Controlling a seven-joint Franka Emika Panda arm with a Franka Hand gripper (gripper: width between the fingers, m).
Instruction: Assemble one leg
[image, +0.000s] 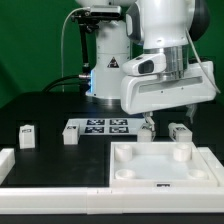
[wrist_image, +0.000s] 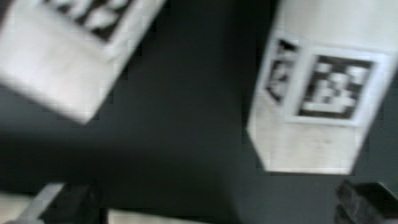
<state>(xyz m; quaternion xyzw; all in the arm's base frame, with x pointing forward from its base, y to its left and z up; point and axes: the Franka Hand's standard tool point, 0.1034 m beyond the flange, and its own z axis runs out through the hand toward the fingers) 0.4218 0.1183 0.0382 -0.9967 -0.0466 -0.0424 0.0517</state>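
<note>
Far leg (image: 27, 133), second leg (image: 71, 134) stand idle on surface (image: 50, 105), exterior view's left. Marker board (image: 100, 127) mid. Gripper (image: 148, 121) low, spread, empty, probably lining up on leg (image: 181, 131) just beside. Tray (image: 128, 172) in front, likely awaiting leg.

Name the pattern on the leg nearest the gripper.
The leg bears a black-and-white square tag; clearest in wrist view.

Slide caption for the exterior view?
Panda arm poised over the table between marker board and one leg; white tray-like part in foreground.
</note>
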